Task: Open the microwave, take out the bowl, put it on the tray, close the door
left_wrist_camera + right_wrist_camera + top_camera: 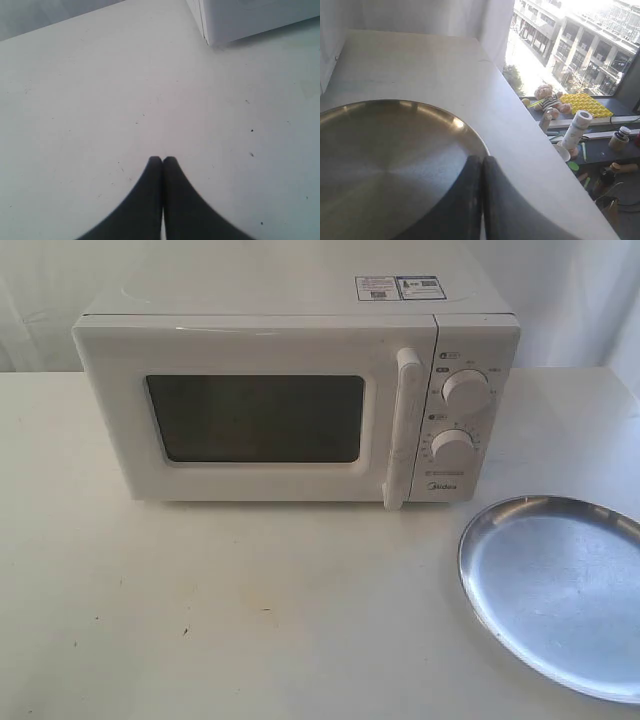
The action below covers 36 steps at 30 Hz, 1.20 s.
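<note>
Left gripper: the two dark fingers are pressed flat together, no gap is seen and nothing is held. It is poised over the bare white table. One lower corner of the large white boxy microwave is seen ahead of the tips, well apart from them.

Right gripper: the fingers are likewise closed on each other and nothing is clamped. The tips are seen over the rim of the wide round shiny silver metal tray. Whether the rim is touched cannot be told.

In the exterior view the tray is laid flat on the table, in front of and to the right of the microwave, near its front right corner but apart from it. A low rim and a bare brushed face are shown, and the right side is cut off by the frame edge.

The white front door is shut flush. What is behind its dark rectangular window cannot be told. A vertical white bar handle is mounted at the door's right edge. Two round white dials are stacked on the panel beside it. Stickers are stuck on the top, toward the front right.
</note>
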Each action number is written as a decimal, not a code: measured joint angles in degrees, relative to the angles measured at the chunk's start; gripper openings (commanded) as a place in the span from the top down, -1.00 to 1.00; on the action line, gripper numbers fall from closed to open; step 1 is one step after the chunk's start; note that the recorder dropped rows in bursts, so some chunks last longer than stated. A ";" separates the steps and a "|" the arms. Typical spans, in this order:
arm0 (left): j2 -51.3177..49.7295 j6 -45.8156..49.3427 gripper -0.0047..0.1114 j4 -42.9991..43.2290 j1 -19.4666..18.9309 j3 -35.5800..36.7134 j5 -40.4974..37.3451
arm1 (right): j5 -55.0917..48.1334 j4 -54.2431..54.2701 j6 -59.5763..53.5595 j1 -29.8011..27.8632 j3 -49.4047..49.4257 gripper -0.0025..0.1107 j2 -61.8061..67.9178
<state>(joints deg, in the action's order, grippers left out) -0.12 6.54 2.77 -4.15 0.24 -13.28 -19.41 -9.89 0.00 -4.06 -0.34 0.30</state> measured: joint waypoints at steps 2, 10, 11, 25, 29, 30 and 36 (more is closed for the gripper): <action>0.00 0.00 0.92 0.00 0.00 0.00 0.00 | 0.00 0.00 0.00 0.00 0.00 0.96 0.00; 0.00 0.00 0.92 0.00 0.00 0.00 0.00 | 5.02 0.00 0.00 0.00 0.12 0.96 0.00; 0.00 0.00 0.92 0.00 0.00 0.00 0.00 | 7.65 0.00 0.00 0.00 0.22 0.96 0.00; 0.00 0.00 0.92 0.00 0.00 0.00 0.00 | 59.33 0.10 33.96 -0.11 0.22 0.96 -0.03; 0.00 0.00 0.92 0.00 0.00 0.00 0.00 | 61.35 -1.01 49.78 -0.26 0.22 0.96 -0.12; 0.00 0.00 0.92 0.00 0.00 0.00 0.00 | 61.09 -2.07 51.18 -0.26 0.22 0.96 -0.12; 0.00 0.00 0.92 0.00 0.00 0.00 0.00 | 59.83 -4.24 46.50 -0.26 0.22 0.96 3.16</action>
<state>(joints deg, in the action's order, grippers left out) -0.12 6.54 2.77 -4.15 0.24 -13.28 40.42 -14.13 46.50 -4.33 -0.11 3.46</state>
